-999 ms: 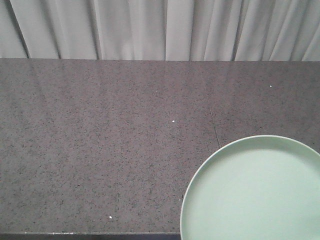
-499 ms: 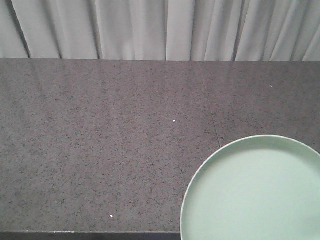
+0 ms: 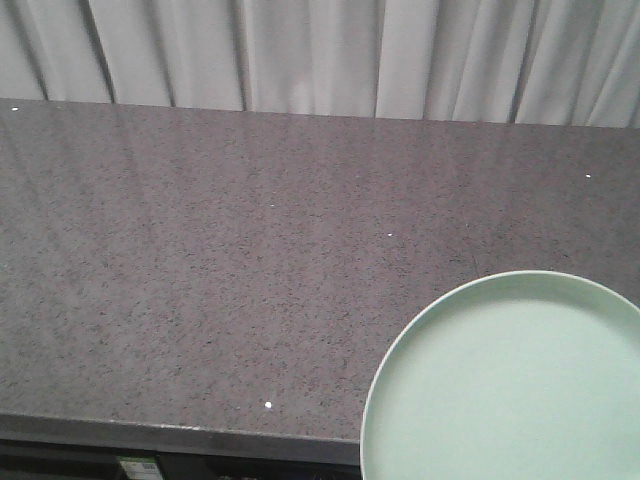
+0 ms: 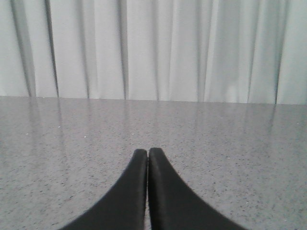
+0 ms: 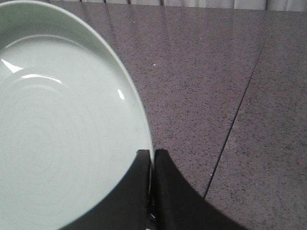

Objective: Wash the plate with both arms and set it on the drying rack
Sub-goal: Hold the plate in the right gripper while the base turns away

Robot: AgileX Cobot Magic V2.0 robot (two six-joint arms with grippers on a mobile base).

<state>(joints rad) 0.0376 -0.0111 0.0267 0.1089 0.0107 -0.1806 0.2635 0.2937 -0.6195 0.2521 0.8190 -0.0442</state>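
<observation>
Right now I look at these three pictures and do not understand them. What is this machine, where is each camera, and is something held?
It is a robot with two black claws for grasping. One camera looks forward from the body: it shows a dark speckled countertop, a pale curtain behind, and a mint-green plate at lower right. The other two cameras sit on the wrists, one behind each claw. The left claw is shut and holds nothing. The right claw pinches the plate's rim.
</observation>
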